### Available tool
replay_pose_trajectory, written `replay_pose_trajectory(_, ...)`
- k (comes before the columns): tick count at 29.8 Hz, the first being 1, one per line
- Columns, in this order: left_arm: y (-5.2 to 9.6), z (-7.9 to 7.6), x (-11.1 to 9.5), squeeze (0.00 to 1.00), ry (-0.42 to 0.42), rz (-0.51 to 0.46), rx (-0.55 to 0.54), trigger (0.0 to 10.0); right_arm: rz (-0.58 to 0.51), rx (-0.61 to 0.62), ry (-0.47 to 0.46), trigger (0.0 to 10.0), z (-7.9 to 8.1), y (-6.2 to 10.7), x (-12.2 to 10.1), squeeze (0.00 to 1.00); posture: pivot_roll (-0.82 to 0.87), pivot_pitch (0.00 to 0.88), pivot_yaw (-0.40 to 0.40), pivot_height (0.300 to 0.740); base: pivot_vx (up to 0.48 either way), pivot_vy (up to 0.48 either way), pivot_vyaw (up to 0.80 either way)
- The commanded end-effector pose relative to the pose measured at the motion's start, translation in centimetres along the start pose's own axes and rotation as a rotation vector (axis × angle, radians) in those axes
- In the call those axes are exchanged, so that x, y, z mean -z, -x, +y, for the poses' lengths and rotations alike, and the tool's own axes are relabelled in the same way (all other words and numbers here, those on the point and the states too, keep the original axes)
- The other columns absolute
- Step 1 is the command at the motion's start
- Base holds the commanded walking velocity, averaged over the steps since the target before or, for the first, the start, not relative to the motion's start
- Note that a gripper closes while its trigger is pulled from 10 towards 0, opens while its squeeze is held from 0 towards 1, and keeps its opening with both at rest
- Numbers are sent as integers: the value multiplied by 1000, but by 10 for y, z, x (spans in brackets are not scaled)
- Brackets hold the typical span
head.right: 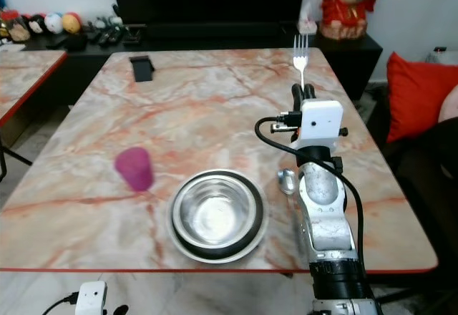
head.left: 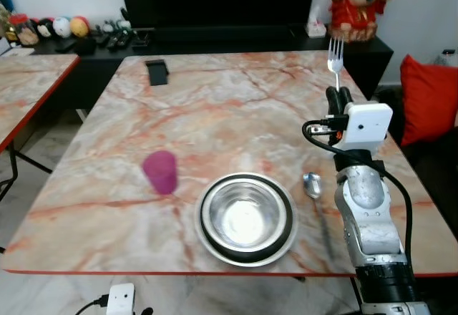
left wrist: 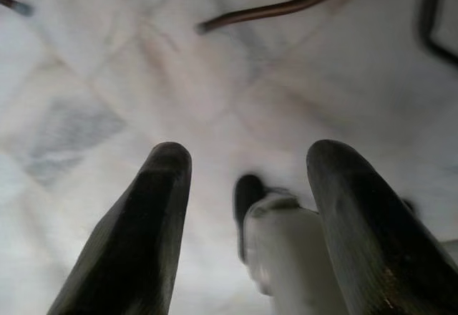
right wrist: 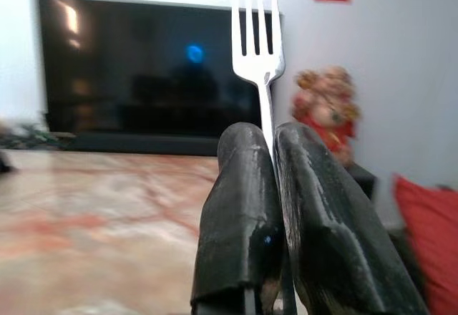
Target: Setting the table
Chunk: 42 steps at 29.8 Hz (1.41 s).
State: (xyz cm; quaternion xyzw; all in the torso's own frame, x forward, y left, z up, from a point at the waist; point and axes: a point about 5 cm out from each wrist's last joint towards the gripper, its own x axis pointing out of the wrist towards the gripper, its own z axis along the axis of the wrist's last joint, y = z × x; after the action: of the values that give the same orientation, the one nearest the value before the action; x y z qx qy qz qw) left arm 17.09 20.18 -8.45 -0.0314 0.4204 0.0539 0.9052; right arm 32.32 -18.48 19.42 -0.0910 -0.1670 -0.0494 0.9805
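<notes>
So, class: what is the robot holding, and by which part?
The right gripper holds a fork by its handle, tines up. The left gripper is open, holding nothing.

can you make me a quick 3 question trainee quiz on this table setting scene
1. True or false: the right gripper holds the fork tines up.
2. What lies on the table just right of the steel bowl: A) knife B) spoon C) napkin?
3. What colour is the cup left of the bowl?

Key: 1 true. 2 B, the spoon. 3 pink.
</notes>
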Motion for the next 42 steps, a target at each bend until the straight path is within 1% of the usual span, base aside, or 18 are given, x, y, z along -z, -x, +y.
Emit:
replay_pose_trajectory(1,2,10,3,0,1,9,-24,10000,-26,-7,-12,10000,4,-3,-9,0,-110,0,65,740,0,0,0)
replay_pose_trajectory(5,2,10,2,0,0,10,-23,10000,20,-13,-24,10000,2,-3,-9,0,-114,0,67,740,0,0,0)
replay_pose_trajectory(6,2,10,2,0,0,10,-23,10000,49,-5,-9,10000,-2,-4,-8,0,-116,0,69,740,0,0,0)
replay_pose_trajectory(7,1,10,2,0,0,11,-22,10000,130,11,45,10000,-8,-4,-2,0,-116,0,69,740,0,0,0)
replay_pose_trajectory(9,1,10,2,0,-1,12,-21,10000,158,10,25,10000,-11,-4,-1,0,-119,0,74,740,0,0,0)
replay_pose_trajectory(11,1,10,1,0,-6,15,-20,10000,203,16,35,10000,-12,-3,0,0,-121,0,81,740,0,0,0)
replay_pose_trajectory(15,1,11,2,0,-9,19,-20,10000,225,-4,38,10000,-6,-1,3,0,-124,0,87,740,0,0,0)
replay_pose_trajectory(16,1,12,1,0,-9,19,-21,10000,280,-10,43,10000,-2,3,12,0,-122,0,92,740,0,0,0)
replay_pose_trajectory(19,1,12,1,0,-7,19,-23,10000,335,-10,49,10000,-1,6,20,0,-118,0,96,740,0,0,0)
replay_pose_trajectory(20,1,13,1,0,-7,18,-24,10000,405,5,65,10000,-4,11,30,0,-113,0,99,740,0,0,0)
replay_pose_trajectory(21,1,13,1,0,-7,18,-24,10000,405,5,65,10000,-4,11,30,0,-113,0,99,740,0,0,0)
replay_pose_trajectory(22,1,13,1,0,-7,17,-24,10000,478,38,67,10000,-10,16,38,0,-111,0,101,740,0,0,0)
replay_pose_trajectory(23,1,13,0,0,-9,16,-25,10000,505,55,69,10000,-13,19,41,0,-112,0,106,740,0,0,0)
replay_pose_trajectory(28,1,14,-1,0,-22,18,-22,10000,555,54,97,10000,-19,25,44,0,-125,0,119,740,0,0,0)
replay_pose_trajectory(30,1,15,-1,0,-24,18,-21,10000,581,50,101,10000,-19,27,46,0,-126,0,120,740,0,0,0)
replay_pose_trajectory(32,1,14,-1,0,-24,17,-19,10000,643,24,89,10000,-16,34,54,0,-125,0,119,740,0,0,0)
replay_pose_trajectory(36,1,14,-2,0,-24,16,-18,10000,690,8,61,10000,-10,39,59,0,-124,0,119,740,0,0,0)
replay_pose_trajectory(42,1,14,-2,0,-17,14,-18,10000,803,-49,73,10000,-2,50,72,0,-118,0,112,740,0,0,0)
